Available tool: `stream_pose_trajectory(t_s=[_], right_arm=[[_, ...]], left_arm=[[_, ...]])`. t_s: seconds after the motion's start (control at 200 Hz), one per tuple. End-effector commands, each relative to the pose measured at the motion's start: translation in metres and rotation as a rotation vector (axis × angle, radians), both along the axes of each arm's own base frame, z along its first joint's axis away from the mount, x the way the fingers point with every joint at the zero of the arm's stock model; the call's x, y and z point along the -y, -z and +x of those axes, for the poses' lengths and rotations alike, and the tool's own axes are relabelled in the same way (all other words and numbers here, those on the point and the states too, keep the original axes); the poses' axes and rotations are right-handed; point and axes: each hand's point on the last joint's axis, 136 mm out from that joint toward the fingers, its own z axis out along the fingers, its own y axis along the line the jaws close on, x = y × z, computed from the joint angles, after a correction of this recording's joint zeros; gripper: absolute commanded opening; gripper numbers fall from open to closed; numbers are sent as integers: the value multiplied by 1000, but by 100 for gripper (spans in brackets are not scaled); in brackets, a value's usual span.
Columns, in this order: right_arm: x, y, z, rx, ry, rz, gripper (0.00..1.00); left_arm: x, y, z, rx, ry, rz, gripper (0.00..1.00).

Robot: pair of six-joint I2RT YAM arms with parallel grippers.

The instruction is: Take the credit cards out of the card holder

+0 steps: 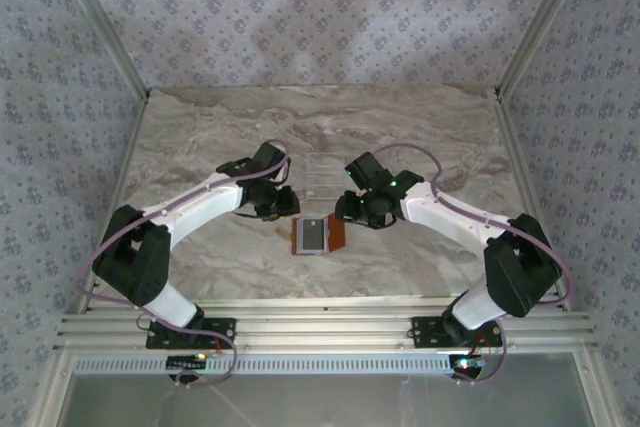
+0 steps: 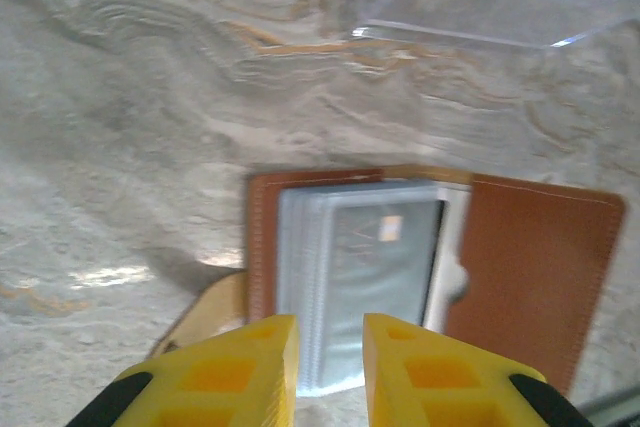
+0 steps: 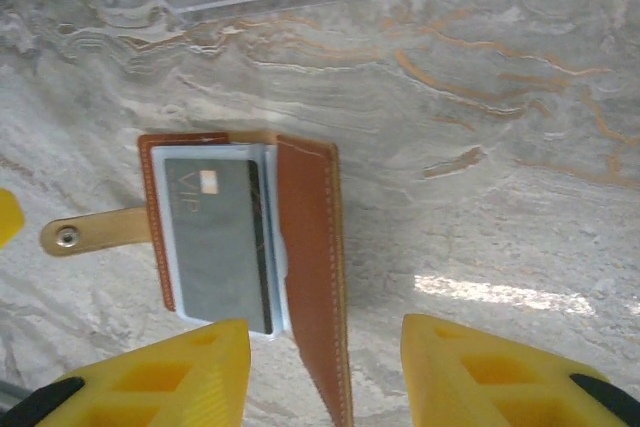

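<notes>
Left gripper [image 2: 330, 347] hangs above the far left corner of the open card holder [image 2: 530, 277], its yellow fingers parted by a narrow gap with nothing pinched between them. Your right gripper [image 3: 325, 339] stands a good deal wider and is empty too; the holder's brown leather flap runs down into the space between its fingers.

The card holder [image 1: 318, 236] lies flat and open on the marble table [image 1: 200, 147], between the two grippers and just nearer than the clear plastic rack [image 1: 322, 175]. A dark grey card marked VIP [image 3: 215, 247] sits on top in the grey-blue sleeves, with paler card edges showing beside it, and the snap tab [image 3: 95, 235] sticks out on the left side.

Expect the cards to be light, stiff and slick, and snug in their pockets; the leather is soft and light, so the whole holder will probably slide or lift if you pull. Pin the flap or rim with one gripper and nip the exposed edge of the top card with the other, drawing it along the pocket's line.
</notes>
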Motion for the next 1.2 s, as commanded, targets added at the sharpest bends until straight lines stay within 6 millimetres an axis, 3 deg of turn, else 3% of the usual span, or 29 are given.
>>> stream_pose_trajectory(t_s=[0.0, 0.185, 0.445, 0.625, 0.984, 1.079, 1.194], right_arm=[[-1, -14, -2, 11, -4, -9, 43], [-25, -18, -1, 5, -47, 102, 25], [-43, 18, -10, -100, -85, 148, 16], [-37, 52, -14, -154, -77, 103, 13], [-11, 109, -22, -204, -53, -25, 8], [-2, 117, -23, -191, -44, -71, 6], [1, 113, -20, -156, -48, -85, 6]], left_arm=[[22, -18, -8, -5, 57, -25, 25], [43, -1, -12, -45, 80, -32, 23], [39, 44, -20, -117, 80, 12, 20], [26, 68, -25, -147, 67, 74, 19], [7, 93, -35, -182, 49, 140, 17], [6, 94, -35, -184, 47, 144, 17], [6, 93, -35, -181, 49, 148, 17]])
